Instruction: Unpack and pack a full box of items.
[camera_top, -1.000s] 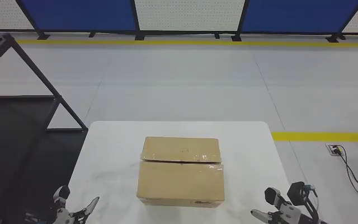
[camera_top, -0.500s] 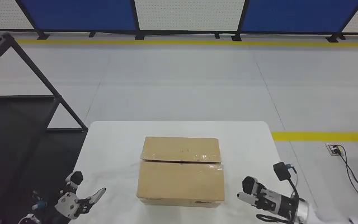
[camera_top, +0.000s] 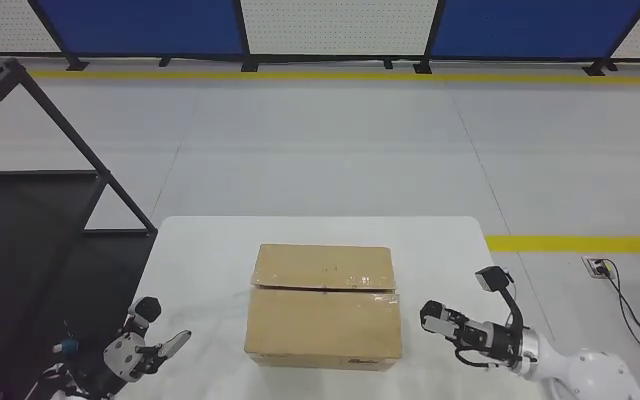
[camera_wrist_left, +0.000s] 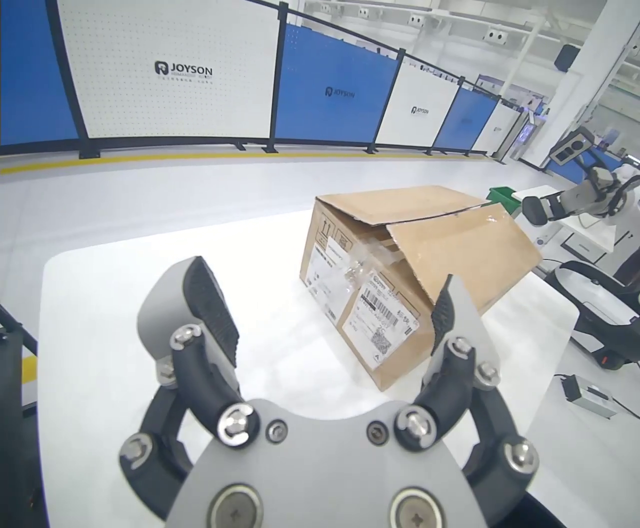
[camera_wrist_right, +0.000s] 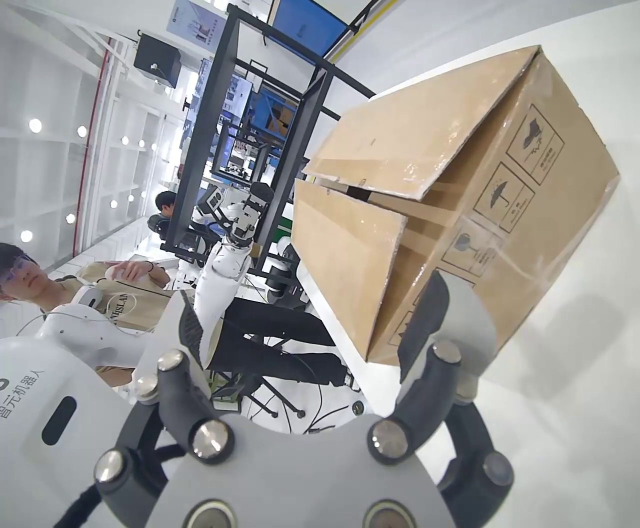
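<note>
The white table (camera_top: 200, 260) stretches out beneath and ahead of both pincers, and I take it as the place where the contents will be laid out. The cardboard box (camera_top: 323, 320) stands on it between the two pincers, one short end turned to each, so either arm can work from its own side. Its top flaps (camera_wrist_left: 460, 250) are folded down but not sealed. One rides up a little and leaves a dark slit along the seam, which I judge to be the spot to start prying. A shipping label (camera_wrist_left: 382, 310) is stuck on the end facing my left pincer (camera_wrist_left: 322, 277). That pincer is held well above the table, apart from that end, with fingers spread wide and nothing between them. My right pincer (camera_wrist_right: 310, 295) sits nearer the opposite end, by its lower corner without touching it, also spread and empty. Open fingers make sense to me here, since the next job looks like catching a flap edge rather than carrying anything. Unpacking has not yet begun.
</note>
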